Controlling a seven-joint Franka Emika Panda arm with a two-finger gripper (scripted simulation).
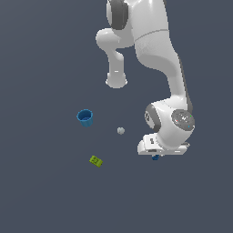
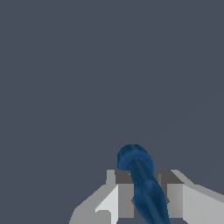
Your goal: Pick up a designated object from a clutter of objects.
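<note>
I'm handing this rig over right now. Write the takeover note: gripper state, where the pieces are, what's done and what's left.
Gripper: closed on the dark blue piece, which sits between the fingers in the wrist view; in the exterior view only a bit of it shows under the hand.
Clutter, all apart from the arm: light blue cup upright, grey-white ball, lime green block.
Done: the designated piece appears grasped.
Left: whether it is off the floor cannot be told; lift and confirm the hold.
</note>
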